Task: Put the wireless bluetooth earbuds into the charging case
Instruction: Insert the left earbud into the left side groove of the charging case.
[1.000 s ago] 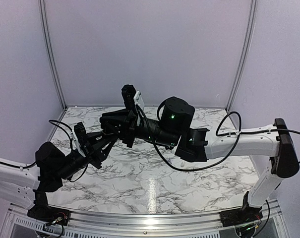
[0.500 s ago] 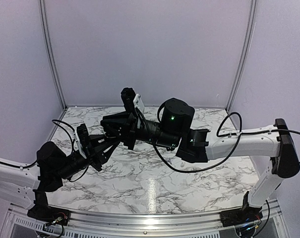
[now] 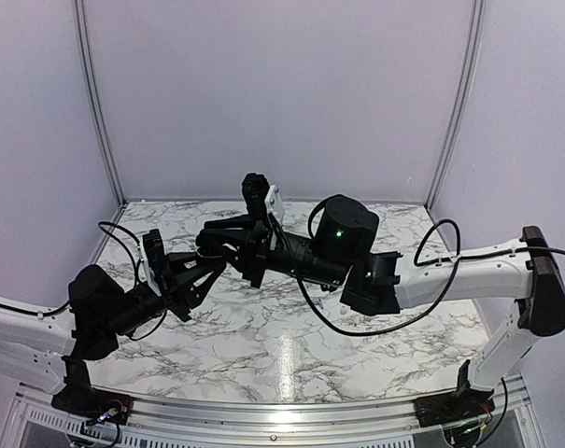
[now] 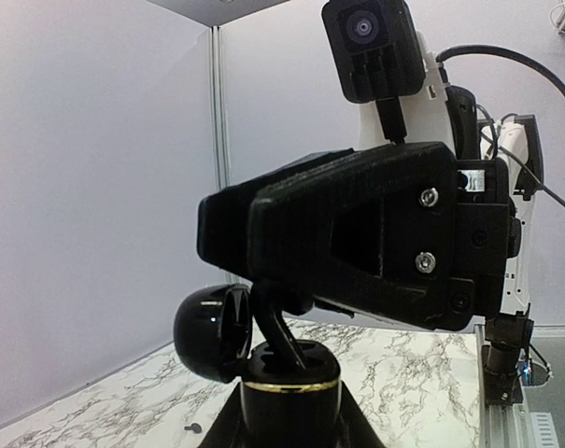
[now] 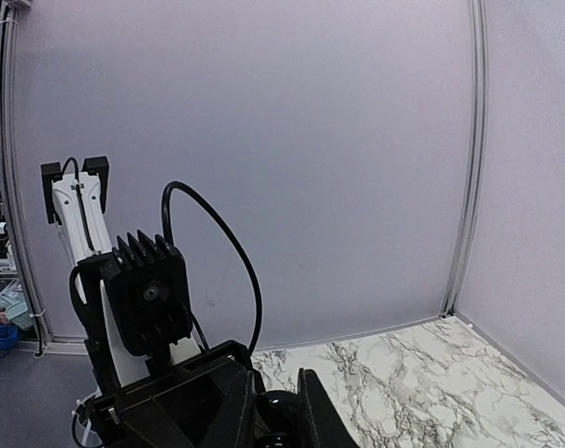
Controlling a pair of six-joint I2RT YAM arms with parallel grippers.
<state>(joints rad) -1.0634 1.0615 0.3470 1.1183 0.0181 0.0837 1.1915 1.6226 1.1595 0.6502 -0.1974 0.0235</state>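
One glossy black gold-ringed charging case (image 4: 291,387) sits clamped in the left gripper (image 3: 215,268); the right gripper (image 4: 275,327) holds a black earbud at its open mouth.

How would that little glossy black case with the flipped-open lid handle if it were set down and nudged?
The case looks glossy and rounded, so it is probably slippery and may rock or roll. Its open lid hangs to one side, so it would likely tip that way. It seems to be rigid plastic, probably light.
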